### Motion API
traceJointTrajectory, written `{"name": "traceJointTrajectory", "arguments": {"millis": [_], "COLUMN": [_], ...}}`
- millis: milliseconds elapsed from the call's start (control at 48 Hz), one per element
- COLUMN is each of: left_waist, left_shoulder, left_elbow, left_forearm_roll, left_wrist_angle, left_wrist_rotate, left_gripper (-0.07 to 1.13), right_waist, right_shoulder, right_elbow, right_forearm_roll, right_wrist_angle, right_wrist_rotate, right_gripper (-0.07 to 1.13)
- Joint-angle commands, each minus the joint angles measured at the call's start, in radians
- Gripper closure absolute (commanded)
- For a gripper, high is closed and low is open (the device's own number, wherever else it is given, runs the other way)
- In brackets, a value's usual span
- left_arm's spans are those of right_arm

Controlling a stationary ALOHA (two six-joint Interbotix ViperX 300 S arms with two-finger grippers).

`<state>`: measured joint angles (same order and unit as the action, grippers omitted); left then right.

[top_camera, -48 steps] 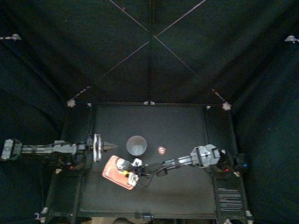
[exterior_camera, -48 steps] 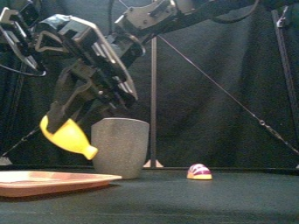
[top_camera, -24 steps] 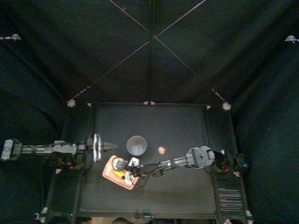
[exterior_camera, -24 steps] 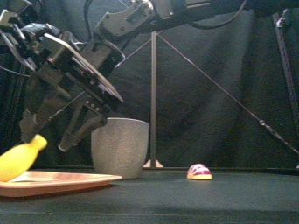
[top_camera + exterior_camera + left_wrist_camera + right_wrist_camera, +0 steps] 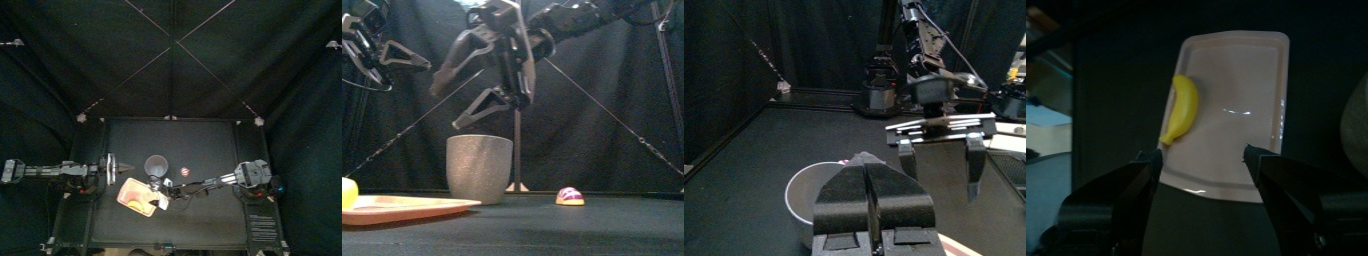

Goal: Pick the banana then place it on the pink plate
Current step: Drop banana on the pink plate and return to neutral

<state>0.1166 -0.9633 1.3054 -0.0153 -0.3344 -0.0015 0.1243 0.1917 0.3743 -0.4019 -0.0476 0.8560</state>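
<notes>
The yellow banana (image 5: 1182, 108) lies flat on the pink plate (image 5: 1240, 120), along one long edge; in the front view the banana (image 5: 346, 192) shows at the left end of the plate (image 5: 416, 206). My right gripper (image 5: 473, 92) hangs open and empty above the plate, level with the space over the grey cup (image 5: 478, 168). In the right wrist view its jaws stand wide apart over the plate's near end. From above, the right gripper (image 5: 167, 190) is at the plate's (image 5: 130, 188) right side. My left gripper (image 5: 867, 195) rests shut at the table's left.
The tall grey speckled cup (image 5: 156, 163) stands just behind the plate. A small purple and yellow toy (image 5: 571, 196) lies on the table to the cup's right, also seen from above (image 5: 186, 172). The right arm reaches across the table's middle.
The right gripper brought the banana down onto the plate's left end, let it go, then rose and drew back to the right with open jaws. The left arm stayed still.
</notes>
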Motion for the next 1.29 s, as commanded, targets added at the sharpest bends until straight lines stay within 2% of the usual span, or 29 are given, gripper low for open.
{"name": "traceJointTrajectory", "arguments": {"millis": [21,104,208,312,521,688,1292], "left_waist": [0.002,0.002,-0.002,-0.003,-0.005,-0.006,-0.008], "left_shoulder": [0.003,0.003,0.002,0.003,0.002,0.002,0.002], "left_elbow": [-0.014,-0.014,-0.012,-0.014,-0.02,-0.02,-0.118], "left_forearm_roll": [-0.005,-0.005,0.0,0.005,0.011,0.009,0.015], "left_wrist_angle": [-0.006,-0.006,-0.005,-0.011,-0.011,-0.011,-0.143], "left_wrist_rotate": [0.0,0.0,0.005,0.005,0.005,0.003,0.005], "left_gripper": [1.07,1.07,1.07,1.07,1.07,1.07,1.07], "right_waist": [-0.029,-0.057,-0.095,-0.138,-0.247,-0.318,-0.353], "right_shoulder": [-0.12,-0.172,-0.235,-0.298,-0.41,-0.48,-0.721], "right_elbow": [0.115,0.213,0.295,0.345,0.4,0.417,0.509], "right_forearm_roll": [-0.009,-0.017,-0.026,-0.048,-0.153,-0.16,-0.12], "right_wrist_angle": [-0.206,-0.354,-0.434,-0.434,-0.433,-0.433,-0.442], "right_wrist_rotate": [-0.014,-0.029,-0.049,-0.063,-0.117,-0.112,-0.115], "right_gripper": [0.08,0.08,0.08,0.08,0.08,0.08,0.08]}}
